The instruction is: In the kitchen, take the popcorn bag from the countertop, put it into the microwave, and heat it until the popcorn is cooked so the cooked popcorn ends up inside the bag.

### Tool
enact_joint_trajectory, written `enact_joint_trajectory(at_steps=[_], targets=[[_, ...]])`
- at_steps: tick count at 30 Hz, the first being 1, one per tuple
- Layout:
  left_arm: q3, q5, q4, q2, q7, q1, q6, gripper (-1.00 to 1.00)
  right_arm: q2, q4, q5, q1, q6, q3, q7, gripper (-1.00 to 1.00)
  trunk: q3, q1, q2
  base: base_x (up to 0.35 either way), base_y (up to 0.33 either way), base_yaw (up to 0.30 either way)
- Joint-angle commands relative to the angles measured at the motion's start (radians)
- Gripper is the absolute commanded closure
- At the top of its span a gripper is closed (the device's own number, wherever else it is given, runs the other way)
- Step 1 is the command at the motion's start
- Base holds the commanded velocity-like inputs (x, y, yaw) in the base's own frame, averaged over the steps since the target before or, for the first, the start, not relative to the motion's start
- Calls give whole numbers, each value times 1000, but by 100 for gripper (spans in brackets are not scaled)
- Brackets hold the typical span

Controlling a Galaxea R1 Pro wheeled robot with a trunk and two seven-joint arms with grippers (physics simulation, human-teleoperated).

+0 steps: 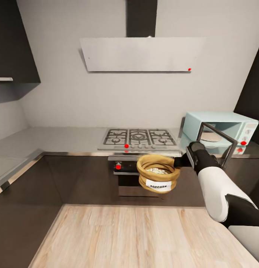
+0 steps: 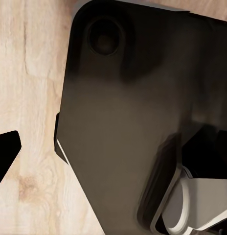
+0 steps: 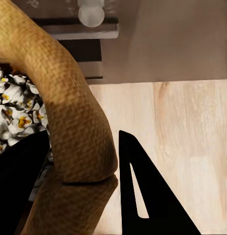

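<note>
The popcorn bag (image 1: 158, 182), a tan sack with a thick rolled rim and a white "POPCORN" label, hangs in the air in front of the cabinets, below the hob's front edge. Whitish popcorn (image 1: 157, 171) fills its inside. My right gripper (image 1: 180, 162) is shut on the bag's right rim. In the right wrist view the rolled rim of the bag (image 3: 69, 98) runs between the two black fingers, with popcorn (image 3: 15, 107) beside it. The mint-blue microwave (image 1: 222, 124) stands on the grey countertop (image 1: 62, 136) at the right, its glass door (image 1: 216, 143) swung open toward my arm.
A steel gas hob (image 1: 138, 138) sits mid-counter, with a built-in black oven (image 1: 125, 178) below it and a grey hood (image 1: 140, 54) above. Dark cabinet fronts line the left and back. The wood floor (image 1: 125, 238) lies below. The left wrist view shows one black fingertip (image 2: 6, 152) over wood floor.
</note>
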Motion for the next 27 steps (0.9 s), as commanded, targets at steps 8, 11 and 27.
enact_joint_trajectory(at_steps=[8,11,27], targets=[[3,5,-2,-1,3,0,-2,-100,1,-1,10,-1,2,-4,9,100,-1,0,-1,-290,-109,-275],[3,6,-1,-1,3,0,-2,-100,1,-1,10,-1,2,-4,10,100,-1,0,-1,-302,-101,-48],[3,6,-2,-1,3,0,-2,-100,-29,-1,13,-1,2,-5,0,100,-1,0,-1,-210,-65,-41]])
